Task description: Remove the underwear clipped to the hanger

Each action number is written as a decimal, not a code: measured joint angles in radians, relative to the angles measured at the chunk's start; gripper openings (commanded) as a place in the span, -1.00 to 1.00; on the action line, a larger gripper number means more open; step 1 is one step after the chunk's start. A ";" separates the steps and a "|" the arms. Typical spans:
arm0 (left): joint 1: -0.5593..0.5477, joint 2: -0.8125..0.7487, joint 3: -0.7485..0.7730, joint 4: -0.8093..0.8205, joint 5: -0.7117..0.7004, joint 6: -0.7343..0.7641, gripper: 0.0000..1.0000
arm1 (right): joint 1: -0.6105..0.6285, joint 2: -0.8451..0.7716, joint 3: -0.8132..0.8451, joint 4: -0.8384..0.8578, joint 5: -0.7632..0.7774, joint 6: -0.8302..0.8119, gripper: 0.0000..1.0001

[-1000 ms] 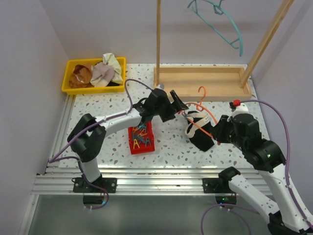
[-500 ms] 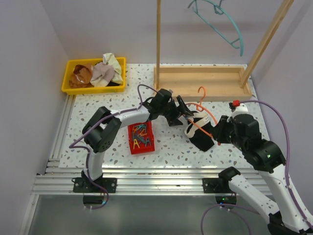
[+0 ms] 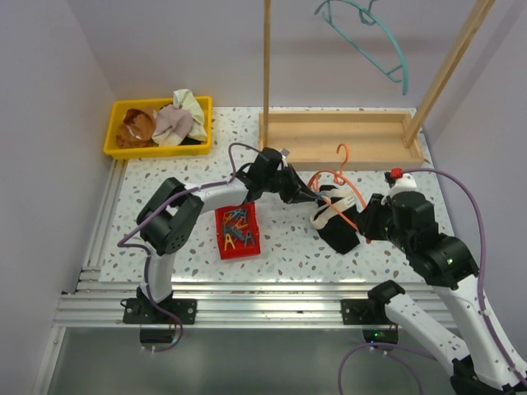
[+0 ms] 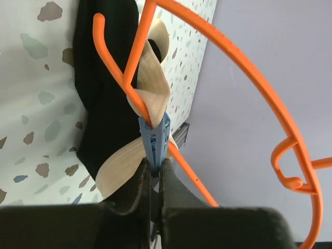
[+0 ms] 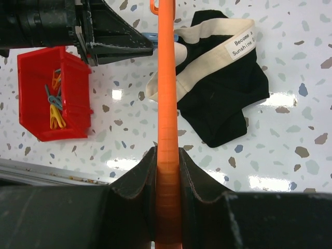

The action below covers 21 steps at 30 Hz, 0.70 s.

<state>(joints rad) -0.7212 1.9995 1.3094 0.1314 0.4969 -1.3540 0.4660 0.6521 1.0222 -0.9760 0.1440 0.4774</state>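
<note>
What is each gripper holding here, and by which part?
The right gripper clamps the orange hanger by one shoulder end; the left gripper pinches the tail of the blue clip pinning the black underwear to it.

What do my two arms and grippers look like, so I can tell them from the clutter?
The left arm and right arm have white links and bulky black joints, each trailed by a purple cable. The right arm carries a small red cap and a green light. The left gripper and right gripper have matte black tapered fingers.
</note>
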 measured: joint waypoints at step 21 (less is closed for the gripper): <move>0.053 -0.110 -0.208 0.282 0.045 -0.087 -1.00 | 0.000 0.029 -0.016 0.003 0.062 0.000 -1.00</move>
<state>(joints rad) -0.6678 1.8896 1.1011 0.4129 0.5419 -1.4414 0.4664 0.6811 1.0058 -0.9726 0.2058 0.4774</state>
